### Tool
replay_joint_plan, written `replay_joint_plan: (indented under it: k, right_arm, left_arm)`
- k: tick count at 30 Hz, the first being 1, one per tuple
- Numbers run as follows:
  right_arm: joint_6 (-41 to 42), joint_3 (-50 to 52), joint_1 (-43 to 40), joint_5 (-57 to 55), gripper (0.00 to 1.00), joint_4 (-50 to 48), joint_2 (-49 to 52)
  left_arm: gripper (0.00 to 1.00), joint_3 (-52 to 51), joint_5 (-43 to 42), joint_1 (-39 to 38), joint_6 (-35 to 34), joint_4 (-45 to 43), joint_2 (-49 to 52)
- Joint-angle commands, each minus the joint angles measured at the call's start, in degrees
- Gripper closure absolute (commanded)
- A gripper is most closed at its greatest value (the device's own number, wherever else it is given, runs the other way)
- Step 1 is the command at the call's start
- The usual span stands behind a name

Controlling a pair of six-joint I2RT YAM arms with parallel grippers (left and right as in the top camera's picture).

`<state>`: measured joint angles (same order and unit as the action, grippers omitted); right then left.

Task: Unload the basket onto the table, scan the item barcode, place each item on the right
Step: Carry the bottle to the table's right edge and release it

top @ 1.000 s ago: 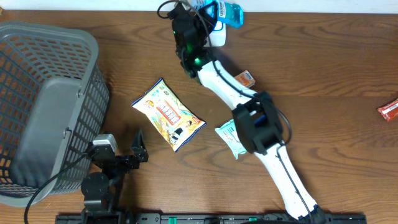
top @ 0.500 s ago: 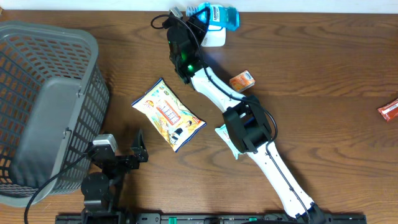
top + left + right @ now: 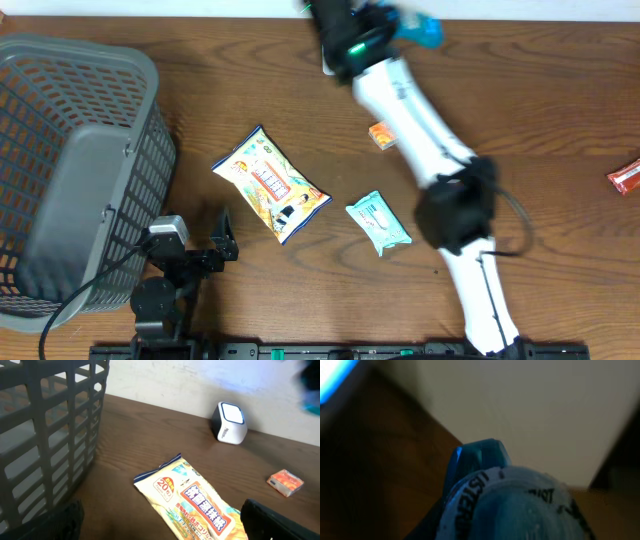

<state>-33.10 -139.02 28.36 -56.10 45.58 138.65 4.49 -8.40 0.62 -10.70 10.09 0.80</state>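
A blue mouthwash bottle (image 3: 418, 29) hangs at the table's far edge, with my right gripper (image 3: 385, 22) shut on it. In the right wrist view the bottle (image 3: 510, 505) fills the lower middle of the frame, cap end pointing away, and hides the fingers. The white barcode scanner (image 3: 229, 423) stands by the back wall; from overhead only a sliver of the scanner (image 3: 328, 67) shows beside the arm, left of the bottle. My left gripper (image 3: 196, 256) rests open near the front edge, nothing between its fingers (image 3: 278, 519).
A yellow snack pack (image 3: 270, 184) lies mid-table, just ahead of the left gripper. A small orange box (image 3: 381, 134), a teal wipes pack (image 3: 378, 222) and a red packet (image 3: 625, 177) at the right edge lie around. A grey basket (image 3: 60, 170) fills the left side.
The right arm has swung to the right along the back edge, carrying the blue bottle from over the scanner to its right. The left arm has not moved.
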Motion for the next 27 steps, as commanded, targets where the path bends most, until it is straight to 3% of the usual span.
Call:
replay_joint_plan:
  k: [1,5,9,17,22,25,27]
  right_arm:
    - [13.5,-1.8,-8.9,4.0,0.99,5.8,-5.2]
    - [15.5,-0.5,-16.3,14.4,0.99,11.4,-4.6]
    - [15.5,6.3,-23.7,14.8,0.99,9.5,-4.4]
    - [9.6,27.2,-38.5,7.8,0.99,-6.1,-4.4]
    - [7.3,33.3,-44.7,6.7,0.93,-13.5,-4.4]
    - [7.4,35.3,-48.6,9.1,0.80,-15.2,-4.4]
    - [9.6,35.4,-50.7,10.6,0.64,-15.1,-4.4]
  left_arm:
    - [0.00,-0.9,0.1,-0.2,-0.6,1.4,-0.2]
    - [0.00,-0.9,0.1,-0.2,-0.6,1.4,-0.2]
    - [0.00,-0.9,0.1,-0.2,-0.6,1.4,-0.2]
    - [0.00,-0.9,0.1,-0.2,-0.6,1.4,-0.2]
    - [0.00,-0.9,0.1,-0.2,-0.6,1.4,-0.2]
    - [0.00,-0.9,0.1,-0.2,-0.6,1.4,-0.2]
    - [0.00,-0.9,0.1,-0.2,-0.5,1.4,-0.2]
